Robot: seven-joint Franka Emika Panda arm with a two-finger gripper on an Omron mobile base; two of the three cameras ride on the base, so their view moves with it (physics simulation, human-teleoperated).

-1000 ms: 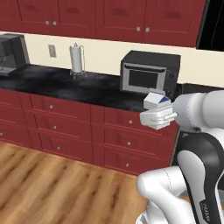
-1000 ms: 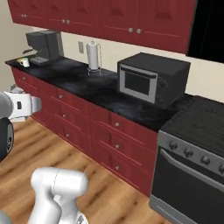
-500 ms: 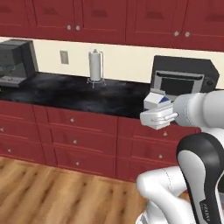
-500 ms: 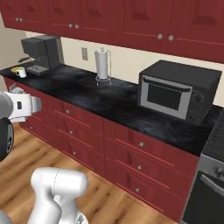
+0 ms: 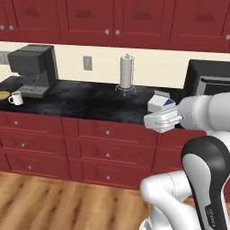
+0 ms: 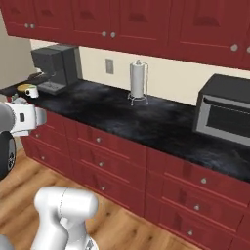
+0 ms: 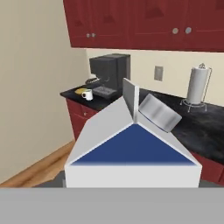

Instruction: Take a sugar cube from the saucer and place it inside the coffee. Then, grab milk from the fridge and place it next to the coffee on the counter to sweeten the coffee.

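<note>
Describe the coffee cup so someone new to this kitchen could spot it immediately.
Follow the black counter to its left end, where the dark grey coffee machine stands. The cup sits just left of the machine, beside an orange-yellow saucer; it is small, white, handled and green-rimmed.

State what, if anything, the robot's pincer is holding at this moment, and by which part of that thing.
The pincer holds the milk, gripping the carton low on its body; the gabled top sticks out beyond it. Exact contact points are hidden.
</note>
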